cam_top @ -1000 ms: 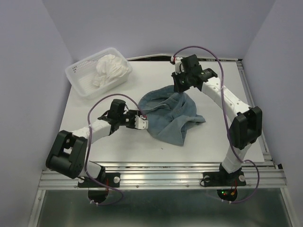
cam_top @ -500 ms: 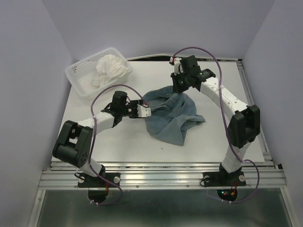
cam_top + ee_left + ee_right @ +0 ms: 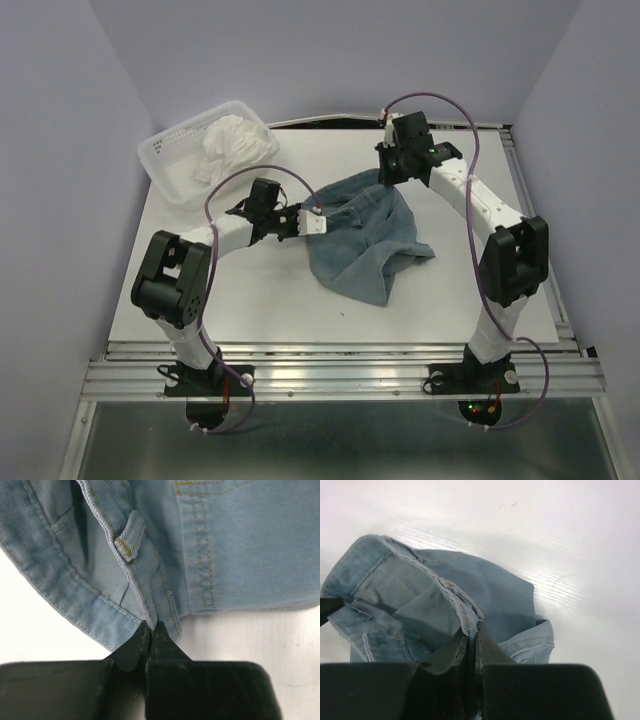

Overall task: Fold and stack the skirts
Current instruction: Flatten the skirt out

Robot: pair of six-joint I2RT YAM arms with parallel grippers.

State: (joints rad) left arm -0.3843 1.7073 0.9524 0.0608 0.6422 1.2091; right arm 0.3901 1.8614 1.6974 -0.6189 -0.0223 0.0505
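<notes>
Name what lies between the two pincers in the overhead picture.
The top edge of the blue skirt spans from the left pincer to the right pincer, each shut on it; the top view shows this.

Both arms showing white links, chunky black joint housings: left arm, right arm. Purple cable looping along each. Black bases bolting to aluminium rail, red-green LEDs glowing below. Black wedge-shaped fingers tapering to thin tips.

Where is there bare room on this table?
Bare: the near strip of table in front of the blue skirt, and the far-right corner. Crowded: the basket far left; the middle, where left gripper and right gripper pinch it.
</notes>
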